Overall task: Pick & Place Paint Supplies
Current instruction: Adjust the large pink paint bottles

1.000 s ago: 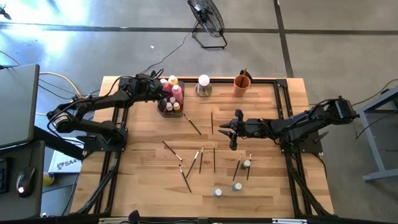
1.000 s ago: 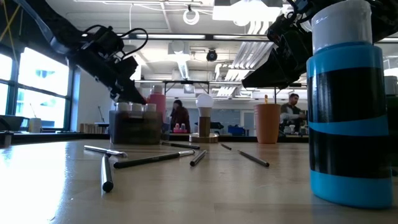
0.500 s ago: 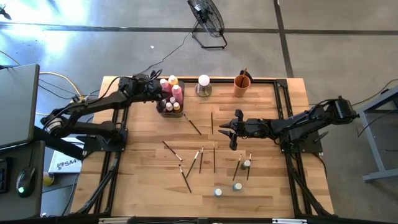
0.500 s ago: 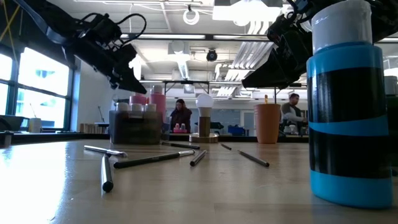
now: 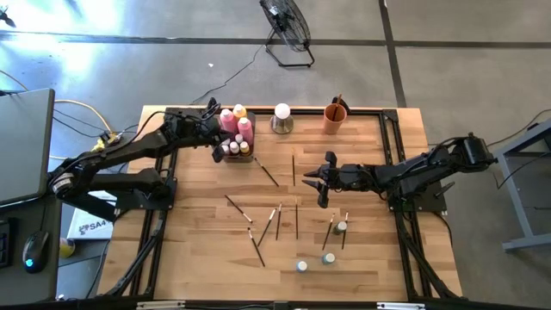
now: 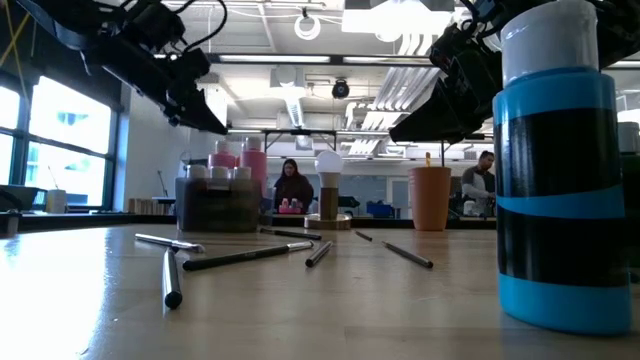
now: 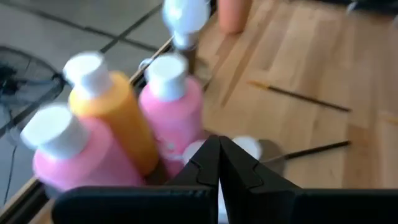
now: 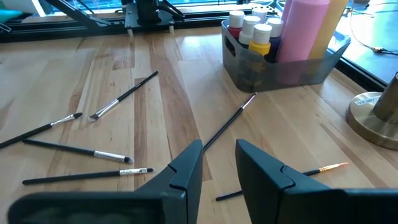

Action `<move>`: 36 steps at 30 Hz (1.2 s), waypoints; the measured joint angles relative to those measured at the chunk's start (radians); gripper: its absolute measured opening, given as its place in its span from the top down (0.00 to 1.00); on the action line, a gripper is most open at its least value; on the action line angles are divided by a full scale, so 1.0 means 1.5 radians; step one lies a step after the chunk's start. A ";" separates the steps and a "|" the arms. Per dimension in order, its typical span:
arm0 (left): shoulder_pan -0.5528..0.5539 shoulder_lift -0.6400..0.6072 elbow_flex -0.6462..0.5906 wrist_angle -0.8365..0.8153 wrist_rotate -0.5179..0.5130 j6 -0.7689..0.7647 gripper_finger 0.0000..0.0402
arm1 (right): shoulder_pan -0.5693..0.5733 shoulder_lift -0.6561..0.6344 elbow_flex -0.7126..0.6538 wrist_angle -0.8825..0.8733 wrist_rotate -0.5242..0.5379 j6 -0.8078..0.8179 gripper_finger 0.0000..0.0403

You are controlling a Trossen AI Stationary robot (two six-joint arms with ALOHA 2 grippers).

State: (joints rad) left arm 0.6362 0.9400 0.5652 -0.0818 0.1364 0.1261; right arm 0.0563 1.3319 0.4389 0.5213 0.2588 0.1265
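Bottles [image 5: 234, 129] fill the grey tray [image 8: 249, 65] at the table's back edge: two pink ones, a yellow one [image 7: 109, 109] and several tiny capped ones [image 8: 252, 28]. The left gripper [image 5: 209, 132] hangs over the tray, on the side away from the white ball [image 5: 281, 113], above bottle height, its fingers [image 7: 214, 165] pressed together with nothing between them. In the left wrist view the pink bottle [image 7: 174, 109] stands just past those fingertips.

Brushes [image 5: 277, 220] lie scattered on the bare wood well in front of the tray, and one brush [image 5: 266, 172] lies with its end near the tray's front corner. Three tiny bottles [image 5: 341, 227] stand farther forward still. The right gripper [image 5: 315, 181] hovers over the brushes, well apart from the tray, its fingers [image 8: 186, 168] parted and empty. An orange cup [image 5: 335, 115] stands beyond the ball from the tray.

Compared with a second ago, the left gripper has pulled back and risen; the right gripper, tray and brushes have not moved.
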 joint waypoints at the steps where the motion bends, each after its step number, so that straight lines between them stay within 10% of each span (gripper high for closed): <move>1: -0.006 -0.005 0.000 0.001 0.000 0.000 1.00 | 0.000 0.000 0.000 0.000 0.000 0.000 0.77; 9: -0.073 0.006 0.000 0.009 0.000 -0.073 1.00 | 0.000 0.000 0.000 0.000 0.000 0.000 0.77; 18: -0.175 0.005 0.000 -0.001 -0.155 -0.088 1.00 | -0.007 0.000 0.000 0.034 -0.010 -0.006 0.77; 36: -0.044 -0.123 -0.003 -0.095 0.024 0.005 1.00 | -0.100 0.088 0.111 0.117 -0.196 -0.050 0.83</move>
State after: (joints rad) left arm 0.5700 0.7555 0.5612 -0.2250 0.1725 0.1338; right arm -0.0944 1.4642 0.6049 0.6966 -0.0357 0.0514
